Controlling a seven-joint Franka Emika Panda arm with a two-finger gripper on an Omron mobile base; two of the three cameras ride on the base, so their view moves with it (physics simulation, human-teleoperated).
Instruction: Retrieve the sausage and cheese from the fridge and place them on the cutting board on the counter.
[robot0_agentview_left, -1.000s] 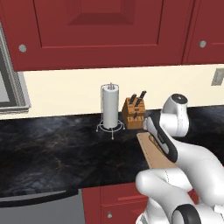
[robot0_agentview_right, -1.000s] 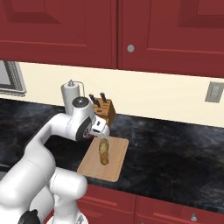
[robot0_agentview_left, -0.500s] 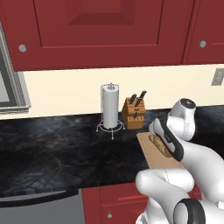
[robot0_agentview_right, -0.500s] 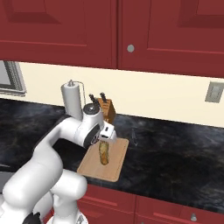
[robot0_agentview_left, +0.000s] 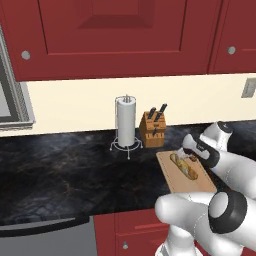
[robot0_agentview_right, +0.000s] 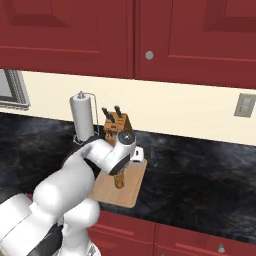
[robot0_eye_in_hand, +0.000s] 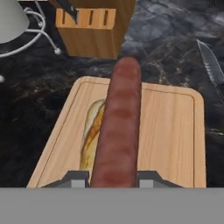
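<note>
My gripper (robot0_eye_in_hand: 113, 177) is shut on the sausage (robot0_eye_in_hand: 120, 127), a long red-brown cylinder that points away from the hand. It hangs just above the tan cutting board (robot0_eye_in_hand: 170, 131), which lies on the black counter (robot0_agentview_left: 60, 175). Under the sausage a golden-yellow piece, a bread loaf (robot0_eye_in_hand: 92, 131), lies on the left half of the board. In the left base view my hand sits over the far end of the cutting board (robot0_agentview_left: 192, 185), with the bread (robot0_agentview_left: 184, 168) on it. The fridge is out of view.
A wooden knife block (robot0_agentview_left: 152, 129) and a paper towel holder (robot0_agentview_left: 126, 125) stand at the wall just behind the board. A loose knife (robot0_eye_in_hand: 210, 65) lies on the counter beyond the board's far right corner. Red cabinets hang above.
My hand has swung to the right and come down over the cutting board, with the sausage still held. The board, the bread and the knife block have stayed put.
</note>
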